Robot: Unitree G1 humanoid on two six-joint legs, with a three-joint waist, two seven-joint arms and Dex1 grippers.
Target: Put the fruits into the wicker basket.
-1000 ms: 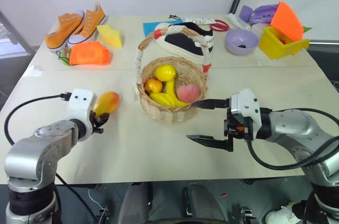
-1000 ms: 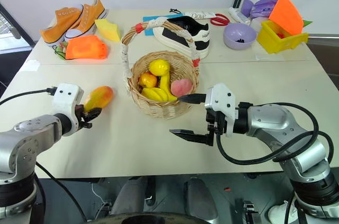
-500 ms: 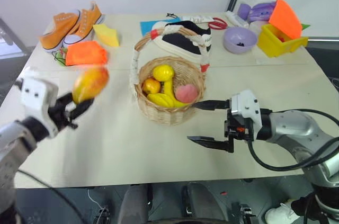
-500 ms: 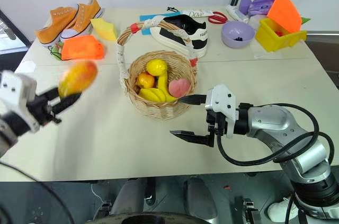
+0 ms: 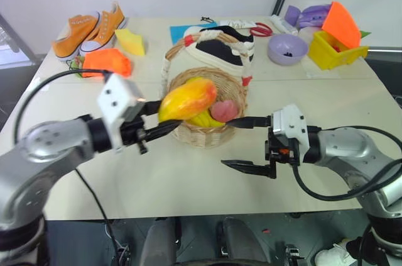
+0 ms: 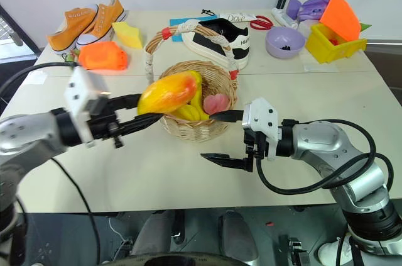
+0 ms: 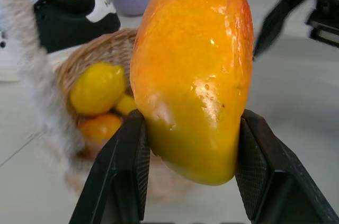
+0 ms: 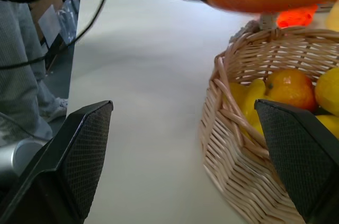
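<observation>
Head view, mango: my left claw (image 5: 164, 118) pinches the mango (image 5: 187, 98) by its lower end, so the long body sticks out ahead of the fingers and can go over the rim first.
Head view, basket: the wicker basket (image 5: 207, 134) sits mid-bench, its arched handle (image 5: 168, 57) rising on the side the mango comes from; I carry the fruit lying level, I judge, to slip under that arch.
Head view, contents: a lemon (image 6: 193, 77) and a pink fruit (image 5: 223, 110) already lie inside, so the free room looks to be at the back.
Head view, right claw: my right claw (image 5: 248, 143) hangs just beside the basket with its two fingers spread wide and nothing between them, kept off the drop path.
Left wrist view: both pads (image 7: 131, 168) press the mango's narrow end; the basket lies beyond it, the fruit not yet inside.
Right wrist view: the basket wall (image 8: 238, 160) is close by and the mango passes across above its rim; how far it clears the rim I cannot tell, as it is blurred.
Bench (image 5: 188, 178): bare in front of the basket.
</observation>
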